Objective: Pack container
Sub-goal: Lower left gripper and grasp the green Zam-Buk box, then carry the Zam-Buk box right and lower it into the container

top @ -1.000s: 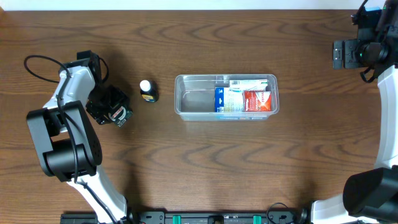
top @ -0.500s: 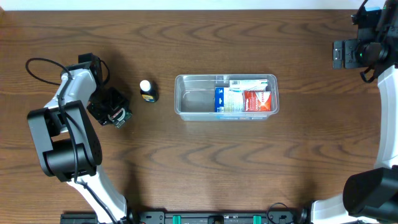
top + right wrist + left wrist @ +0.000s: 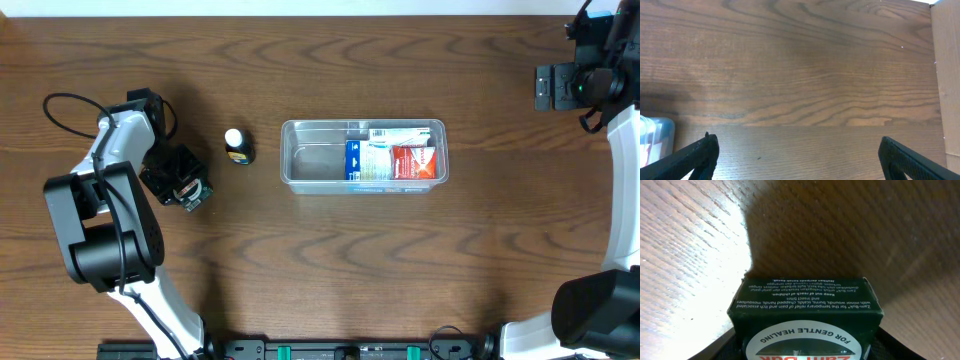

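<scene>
Carrying the dark green box (image 3: pixel 805 305), on which the left gripper (image 3: pixel 188 186) is clamped, calls for a lift high enough to clear the small bottle (image 3: pixel 237 145) near its path to the container (image 3: pixel 284 155), then a release over the bare half nearest the gripper.

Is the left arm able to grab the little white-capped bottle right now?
Probably not yet. The bottle sits close, with bare table between, but the left gripper looks shut on a dark green box, so its fingers are full.
</scene>
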Controlling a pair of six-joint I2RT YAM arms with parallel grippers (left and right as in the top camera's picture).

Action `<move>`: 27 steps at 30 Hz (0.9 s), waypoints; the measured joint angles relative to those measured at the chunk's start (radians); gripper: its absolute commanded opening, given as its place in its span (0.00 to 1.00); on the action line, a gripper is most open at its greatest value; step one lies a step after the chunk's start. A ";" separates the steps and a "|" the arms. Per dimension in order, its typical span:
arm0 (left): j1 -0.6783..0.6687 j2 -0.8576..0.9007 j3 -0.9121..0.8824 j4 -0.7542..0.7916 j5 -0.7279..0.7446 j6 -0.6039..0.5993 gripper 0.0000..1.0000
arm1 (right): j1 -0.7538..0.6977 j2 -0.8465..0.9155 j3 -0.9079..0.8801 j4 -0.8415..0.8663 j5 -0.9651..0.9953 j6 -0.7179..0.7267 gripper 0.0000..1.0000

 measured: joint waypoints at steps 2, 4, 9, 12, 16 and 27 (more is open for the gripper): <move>0.000 -0.013 0.000 -0.005 -0.001 0.013 0.59 | 0.000 0.000 0.000 0.000 0.000 0.000 0.99; 0.000 -0.037 0.000 -0.009 -0.001 0.026 0.59 | 0.000 0.000 0.000 0.000 0.000 0.000 0.99; -0.001 -0.147 0.001 -0.032 0.000 0.079 0.59 | 0.000 0.000 0.000 0.000 0.000 0.000 0.99; -0.008 -0.224 0.002 -0.050 0.004 0.121 0.59 | 0.000 0.000 0.000 0.000 0.000 0.000 0.99; -0.051 -0.341 0.002 -0.057 0.005 0.160 0.59 | 0.000 0.000 0.000 0.000 0.000 0.000 0.99; -0.339 -0.559 0.005 0.023 0.019 0.186 0.59 | 0.000 0.000 0.000 0.000 0.000 0.000 0.99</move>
